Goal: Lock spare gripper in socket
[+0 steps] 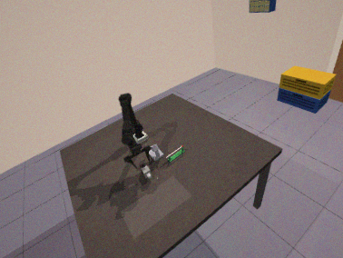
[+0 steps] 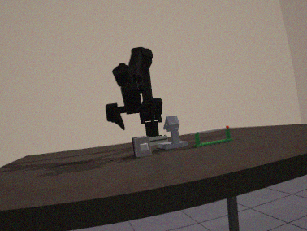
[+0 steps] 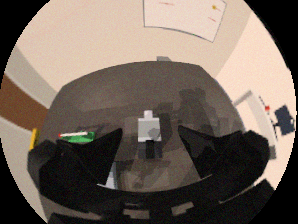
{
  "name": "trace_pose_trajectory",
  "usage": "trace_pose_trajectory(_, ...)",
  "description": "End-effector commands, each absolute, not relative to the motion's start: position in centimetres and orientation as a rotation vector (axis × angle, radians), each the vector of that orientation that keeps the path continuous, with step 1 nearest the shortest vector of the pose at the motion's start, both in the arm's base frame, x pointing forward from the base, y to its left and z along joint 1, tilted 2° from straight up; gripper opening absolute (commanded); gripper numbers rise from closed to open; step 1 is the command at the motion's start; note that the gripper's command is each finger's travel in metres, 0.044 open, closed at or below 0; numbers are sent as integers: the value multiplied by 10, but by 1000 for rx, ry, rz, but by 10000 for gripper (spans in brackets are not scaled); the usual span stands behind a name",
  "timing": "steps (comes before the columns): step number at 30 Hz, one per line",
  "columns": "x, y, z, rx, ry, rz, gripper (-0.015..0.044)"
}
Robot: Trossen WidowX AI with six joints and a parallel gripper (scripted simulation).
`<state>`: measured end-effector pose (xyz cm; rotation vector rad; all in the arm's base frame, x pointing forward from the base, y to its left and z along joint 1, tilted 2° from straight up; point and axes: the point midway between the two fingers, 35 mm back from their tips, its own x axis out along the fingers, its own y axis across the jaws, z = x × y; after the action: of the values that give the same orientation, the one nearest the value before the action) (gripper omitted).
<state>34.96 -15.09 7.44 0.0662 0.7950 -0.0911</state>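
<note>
Jaws spread wide (gripping nothing) above the small grey block [image 3: 148,127].

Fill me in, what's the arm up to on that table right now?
The single arm is folded low over the dark table, its end effector open and holding nothing, hanging above the surface. Two grey pieces sit below: a small block nearest the exterior camera and a taller stand-like part beside it. A green cradle carries a thin rod with a red tip. Which piece is the socket is not clear. Nothing is gripped yet.
</note>
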Motion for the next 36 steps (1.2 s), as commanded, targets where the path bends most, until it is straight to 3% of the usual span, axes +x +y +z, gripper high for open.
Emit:
trace_pose_trajectory(1, 351, -151, 67, 62, 785, -98, 440)
trace_pose_trajectory(36, 351, -148, 10, 63, 785, -98, 440)
